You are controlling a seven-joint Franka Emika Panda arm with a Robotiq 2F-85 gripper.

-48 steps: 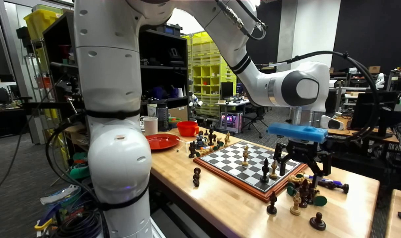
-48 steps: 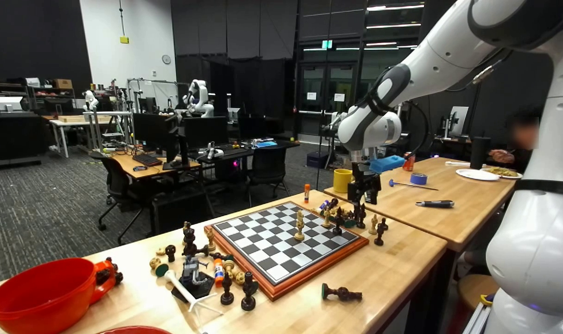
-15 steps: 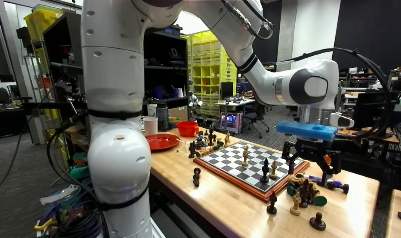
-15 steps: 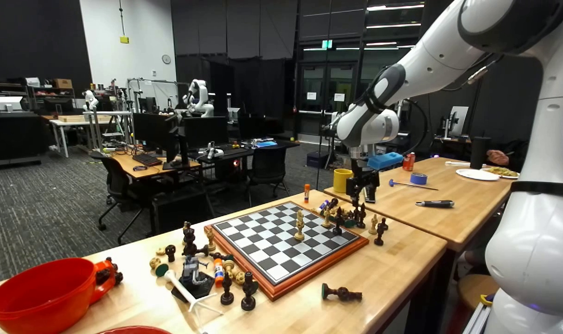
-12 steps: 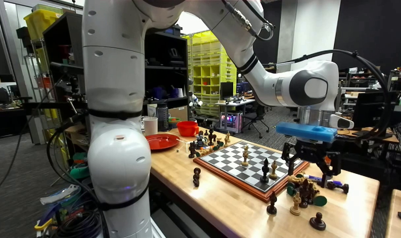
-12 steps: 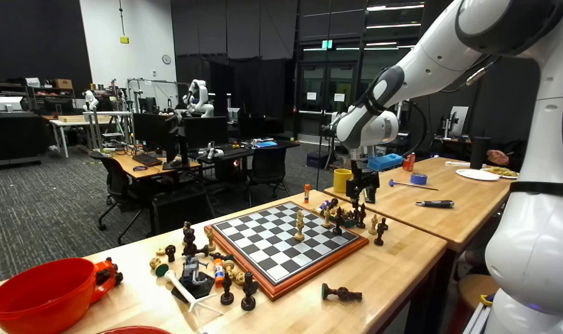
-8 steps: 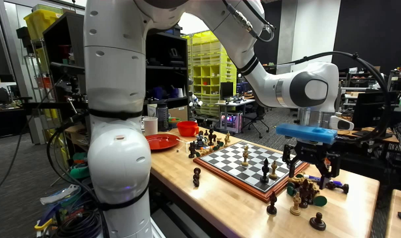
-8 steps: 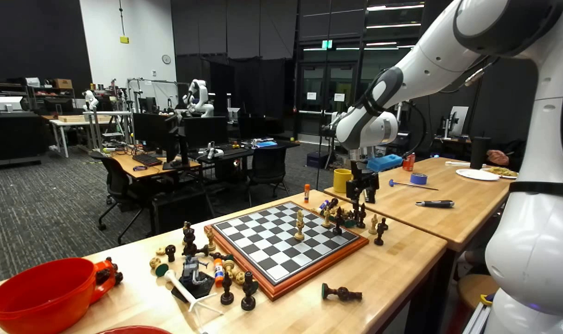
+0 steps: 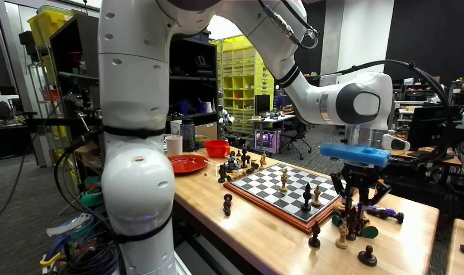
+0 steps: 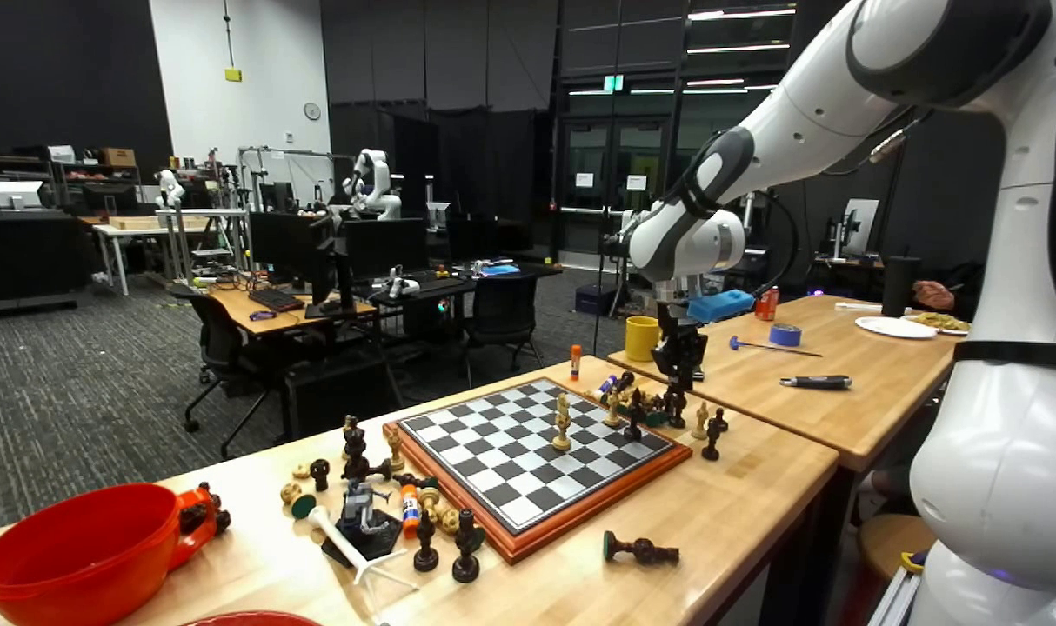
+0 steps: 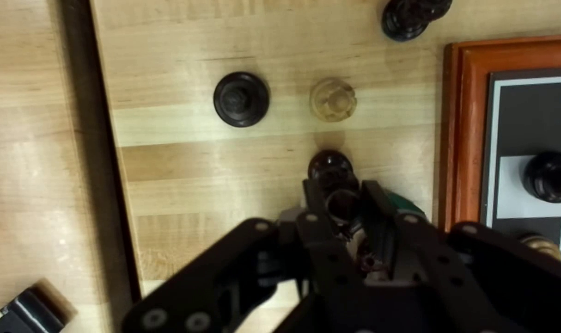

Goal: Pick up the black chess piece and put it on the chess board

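My gripper [image 11: 340, 187] points down beside the chess board, its fingers [image 11: 377, 199] drawn in close around a black chess piece [image 11: 343, 206]. In the wrist view the piece sits between the pads; the darkness hides whether both touch it. Both exterior views show the gripper [image 9: 356, 212] low among crowded pieces, partly blocked by them. The chess board [image 10: 502, 452], checked with a reddish-brown rim [image 11: 465, 138], lies flat next to this cluster. On it stand a black piece [image 9: 306, 198] and two light pieces, one nearer the middle [image 9: 283, 180] and one close to the black one [image 9: 316, 196].
A dark pawn [image 11: 241, 99], a light piece [image 11: 333, 99] and another dark piece [image 11: 410, 16] stand near the gripper. Fallen pieces with green bases [image 9: 370, 232] lie under it. A dark piece [image 10: 641, 549] lies by the front edge. A second table [image 10: 867, 417] adjoins.
Over three seconds my gripper has shifted further off the board's end. Within the last second it has sunk slightly, and its fingers have come from wide apart to close together. The pieces look unmoved.
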